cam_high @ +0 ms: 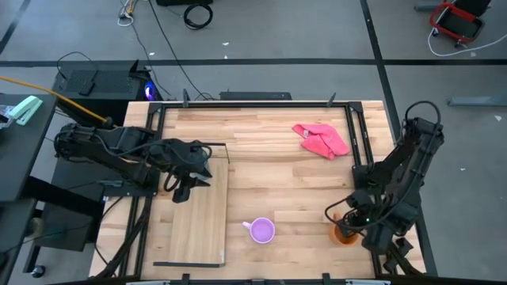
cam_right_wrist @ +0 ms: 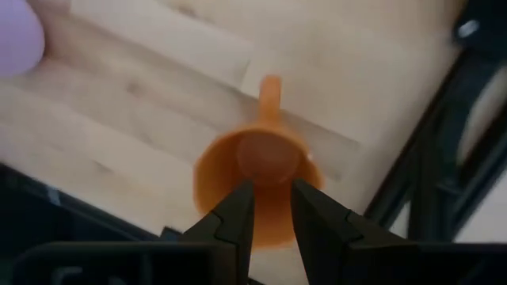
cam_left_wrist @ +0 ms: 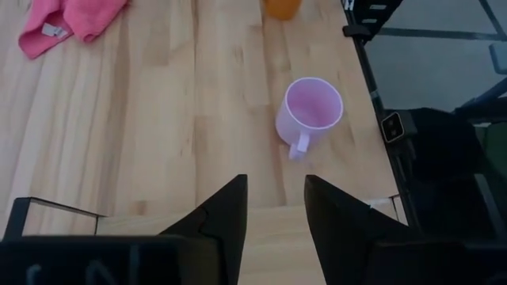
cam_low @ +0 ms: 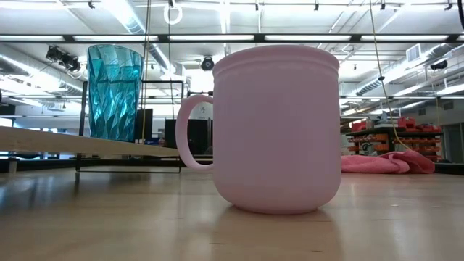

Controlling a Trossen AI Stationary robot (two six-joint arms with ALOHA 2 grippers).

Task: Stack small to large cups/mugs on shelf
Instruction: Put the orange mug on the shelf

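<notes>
Right end effector hangs right over the orange mug near the bench's right edge, fingers apart. Left end effector is open too, over the shelf.

You have a plank table carrying the pale shelf board along its left side. The teal tumbler stands upright on that board. Directly on the table: lilac mug, orange mug, pink cloth.

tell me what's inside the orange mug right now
Nothing shows inside the orange mug: the right wrist view looks down onto its bare orange bottom. The right gripper, fingers open, hovers above the rim and covers part of the inside.
</notes>
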